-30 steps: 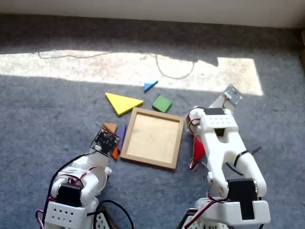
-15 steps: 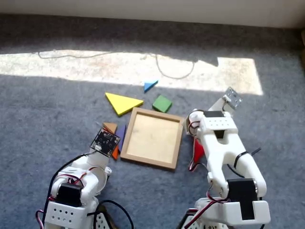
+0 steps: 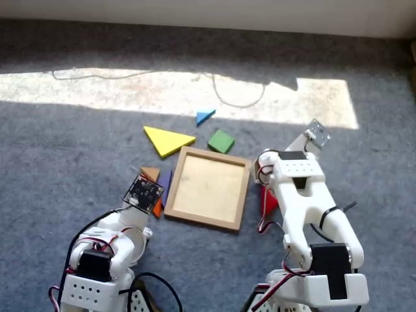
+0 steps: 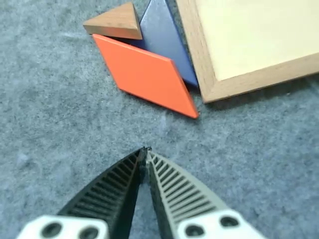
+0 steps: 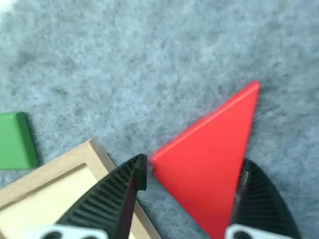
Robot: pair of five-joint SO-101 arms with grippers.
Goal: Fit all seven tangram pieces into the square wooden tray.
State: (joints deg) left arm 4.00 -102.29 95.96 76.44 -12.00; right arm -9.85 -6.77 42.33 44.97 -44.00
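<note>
The square wooden tray lies on the carpet with nothing in it. My right gripper is open and low over the red triangle, one finger at its corner by the tray's frame, the other at its far edge. In the high view the red triangle lies just right of the tray. My left gripper is shut and empty, a little short of the orange parallelogram, the dark blue triangle and the brown triangle beside the tray's left edge.
Beyond the tray lie a yellow triangle, a green square and a small blue triangle. The green square also shows past the tray corner. A thin cable runs over the sunlit carpet farther back.
The right arm has shifted slightly toward the tray, and the red triangle sits a touch closer to the tray's right edge. The left arm has not moved.
</note>
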